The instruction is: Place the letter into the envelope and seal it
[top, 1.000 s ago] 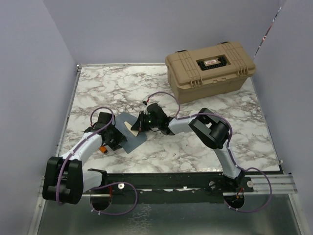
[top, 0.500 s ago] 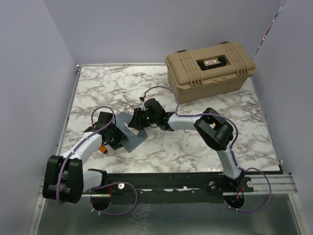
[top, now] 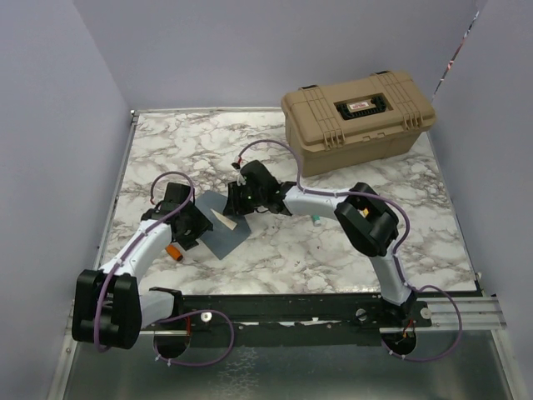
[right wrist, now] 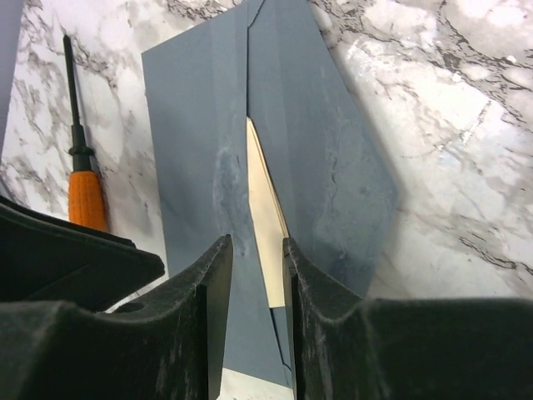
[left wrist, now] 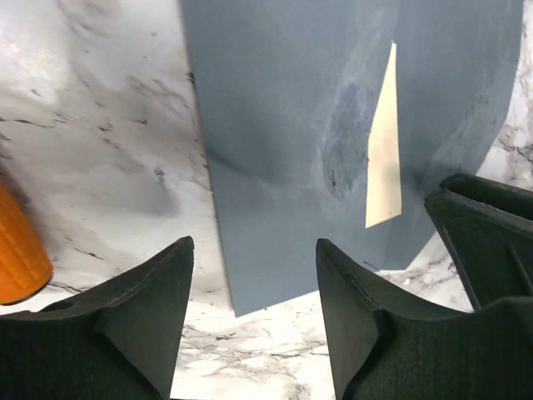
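The blue-grey envelope [top: 218, 232] lies flat on the marble between my two grippers. Its flaps are folded over, and only a narrow cream sliver of the letter [top: 225, 220] shows in the gap. In the left wrist view the envelope [left wrist: 283, 125] fills the upper frame, with the letter sliver [left wrist: 383, 150] at its right. My left gripper [left wrist: 254, 275] is open and empty, hovering over the envelope's near corner. In the right wrist view the envelope [right wrist: 191, 125] and the letter sliver [right wrist: 265, 208] lie just beyond my right gripper [right wrist: 256, 250]. Its jaws stand narrowly apart with nothing clamped.
An orange-handled screwdriver [top: 174, 251] lies left of the envelope, close to my left gripper; it also shows in the right wrist view [right wrist: 83, 183]. A tan hard case [top: 358, 117] stands at the back right. Grey walls enclose the table.
My right gripper has shifted slightly away from the front edge, over the envelope's far right corner. My left gripper has drawn back a little to the left. The envelope has stayed in place.
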Controlling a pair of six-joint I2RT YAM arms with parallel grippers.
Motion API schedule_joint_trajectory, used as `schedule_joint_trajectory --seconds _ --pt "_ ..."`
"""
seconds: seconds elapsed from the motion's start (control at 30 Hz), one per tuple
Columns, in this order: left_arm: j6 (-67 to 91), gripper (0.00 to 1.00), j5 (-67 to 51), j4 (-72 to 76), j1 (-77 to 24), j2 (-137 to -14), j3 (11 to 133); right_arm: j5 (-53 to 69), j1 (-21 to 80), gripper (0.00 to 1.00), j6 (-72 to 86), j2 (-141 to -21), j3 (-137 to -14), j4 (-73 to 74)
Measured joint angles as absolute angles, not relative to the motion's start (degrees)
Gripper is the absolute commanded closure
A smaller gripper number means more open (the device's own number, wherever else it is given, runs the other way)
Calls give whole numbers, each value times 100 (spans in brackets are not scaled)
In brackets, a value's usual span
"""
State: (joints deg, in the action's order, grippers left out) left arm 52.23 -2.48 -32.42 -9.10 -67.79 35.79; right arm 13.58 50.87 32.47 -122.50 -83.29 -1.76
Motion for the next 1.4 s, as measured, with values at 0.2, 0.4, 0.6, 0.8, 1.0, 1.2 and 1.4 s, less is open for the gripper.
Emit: schedule_joint_trajectory --seconds 0.2,0.4,0.6,0.8,1.0,1.2,1.4 --pt "5148 30 -32 -3310 -908 -6845 3564 1500 5087 62 3256 -12414 -8628 36" --pt "5135 39 -36 -3280 -910 -6908 3391 1579 5087 62 3271 -12643 -8746 228" --pt "5135 47 -43 -3122 -910 -7008 3363 1651 5068 62 3293 -12698 -8803 329" --pt "5140 52 -217 -2698 -906 -7037 3273 1896 5063 63 3299 -12698 -8785 336" --pt "5140 53 -373 -2460 -899 -7050 3216 2270 5057 63 3448 -12698 -8663 239" --pt "5137 53 -462 -2342 -899 -7085 3199 2464 5046 63 3599 -12713 -8635 224" --pt "5063 50 -451 -2349 -899 -7083 3203 2427 5011 59 3699 -12700 -8624 222"
